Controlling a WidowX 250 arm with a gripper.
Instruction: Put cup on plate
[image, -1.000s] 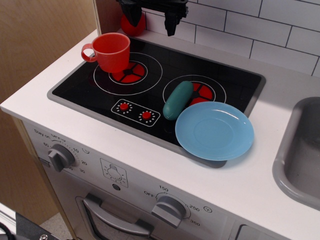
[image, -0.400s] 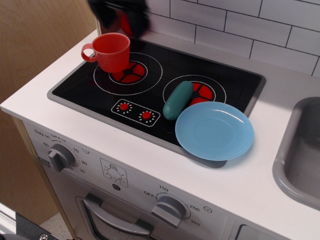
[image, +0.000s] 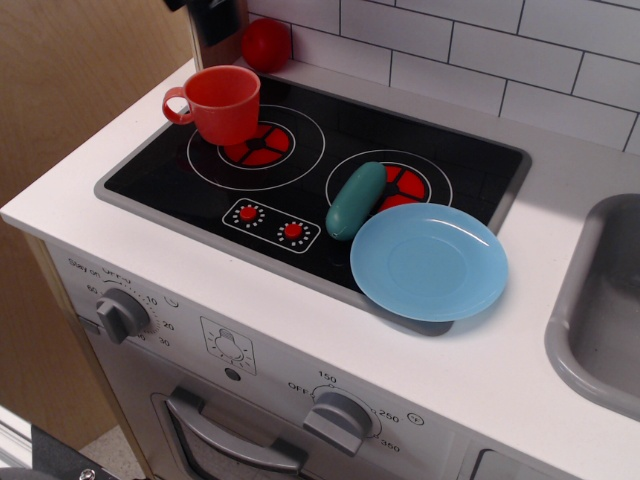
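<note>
The red-orange cup (image: 225, 100) stands upright on the left burner of the toy stove, its handle pointing left. The light-blue plate (image: 428, 262) lies at the stove's front right corner, partly on the white counter, with nothing on it. Only a dark sliver of my gripper (image: 208, 18) shows at the top edge, above and behind the cup and well apart from it. It is open and empty.
A teal pickle-shaped toy (image: 355, 200) lies on the right burner, touching the plate's left rim. A small red ball (image: 265, 43) sits at the back against the tiled wall. A grey sink (image: 600, 300) is at the right. A wooden panel rises at the left.
My gripper has moved left along the top edge and mostly out of frame, uncovering the red ball. The cup, plate and pickle have not moved.
</note>
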